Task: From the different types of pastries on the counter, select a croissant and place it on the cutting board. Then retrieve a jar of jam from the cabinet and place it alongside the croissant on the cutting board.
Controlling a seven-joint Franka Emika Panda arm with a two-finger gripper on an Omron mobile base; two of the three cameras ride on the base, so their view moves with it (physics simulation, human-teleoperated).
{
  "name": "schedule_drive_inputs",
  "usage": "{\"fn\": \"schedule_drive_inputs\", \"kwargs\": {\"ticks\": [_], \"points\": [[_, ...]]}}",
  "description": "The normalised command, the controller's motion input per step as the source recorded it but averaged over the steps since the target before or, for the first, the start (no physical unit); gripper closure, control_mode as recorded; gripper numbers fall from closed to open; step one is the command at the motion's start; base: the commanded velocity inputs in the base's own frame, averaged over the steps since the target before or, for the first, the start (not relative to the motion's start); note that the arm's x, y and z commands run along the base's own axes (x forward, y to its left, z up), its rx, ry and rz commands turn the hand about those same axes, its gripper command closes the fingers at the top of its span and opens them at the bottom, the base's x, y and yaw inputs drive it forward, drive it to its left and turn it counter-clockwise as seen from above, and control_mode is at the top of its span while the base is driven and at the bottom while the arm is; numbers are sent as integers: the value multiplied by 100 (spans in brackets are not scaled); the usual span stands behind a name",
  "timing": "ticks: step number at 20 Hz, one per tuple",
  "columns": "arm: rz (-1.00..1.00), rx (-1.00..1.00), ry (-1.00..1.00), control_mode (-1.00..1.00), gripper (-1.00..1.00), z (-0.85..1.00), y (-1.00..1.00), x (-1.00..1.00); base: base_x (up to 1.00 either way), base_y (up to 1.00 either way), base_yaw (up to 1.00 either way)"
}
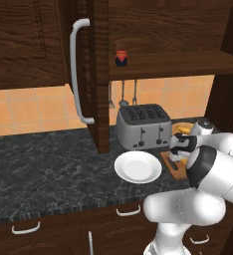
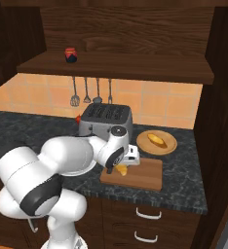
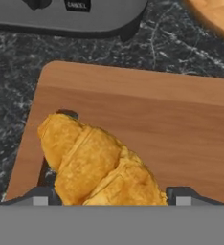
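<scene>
The arm [image 2: 62, 160] is built from fat, rounded white shells with a glossy finish, so it looks kind of puffy overall. Dark, near-black bands are seen at the joints: one wide ring wraps the big elbow segment [image 1: 208, 169], and another is set into the lower shoulder part [image 2: 35, 194]. A round dark cap with a small light centre is fitted on the wrist joint [image 2: 118, 131]. The hand block [image 2: 132, 156] past the wrist is white and boxier than the rest. Two small grey finger tips [image 3: 42, 197] are seen at the end of the gripper [image 3: 111, 197], each with a paler square patch. No cables or lettering can be made out.
</scene>
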Motion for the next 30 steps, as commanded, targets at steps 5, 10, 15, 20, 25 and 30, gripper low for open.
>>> {"fn": "schedule_drive_inputs", "kwargs": {"ticks": [5,10,15,20,25,30], "points": [[0,1,0,-100,-100,10,-10,11,0,0,0],[0,6,-2,-100,-100,62,-11,-2,0,0,0],[2,0,-10,-100,-100,96,9,-28,0,0,0],[11,0,-9,-100,-100,8,86,-85,0,0,0],[12,-1,-20,-100,-100,19,91,-68,0,0,0],[14,-9,-29,-100,-100,79,80,-20,0,0,0]]}}
